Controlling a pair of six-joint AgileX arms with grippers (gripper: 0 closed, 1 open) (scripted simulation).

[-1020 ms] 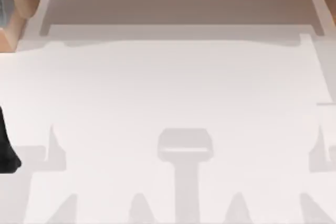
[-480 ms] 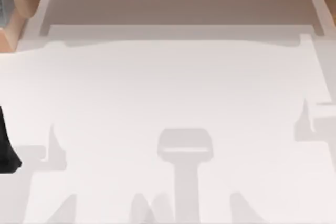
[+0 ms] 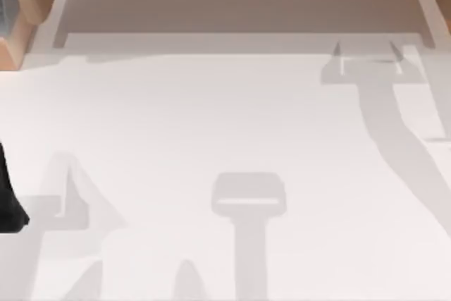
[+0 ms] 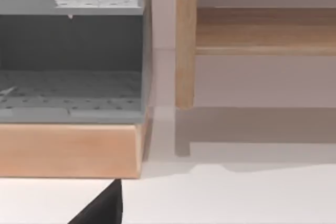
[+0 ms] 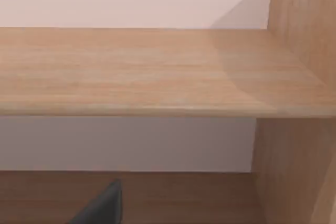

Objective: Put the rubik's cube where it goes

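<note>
**Cube Out of Sight, Shelf Faced**

A light wooden shelf [image 5: 136,72] is faced above the white table [image 3: 211,118]; a grey perforated rack [image 4: 71,56] stands left. The rubik's cube's place and either claw's state cannot be told. Judged rigid, light, slick: opposite flat faces should be pinched.

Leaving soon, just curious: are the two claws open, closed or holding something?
Left gripper, by the grey perforated shelf unit: cannot be told.
Right gripper, facing the light wooden shelf: cannot be told.
</note>
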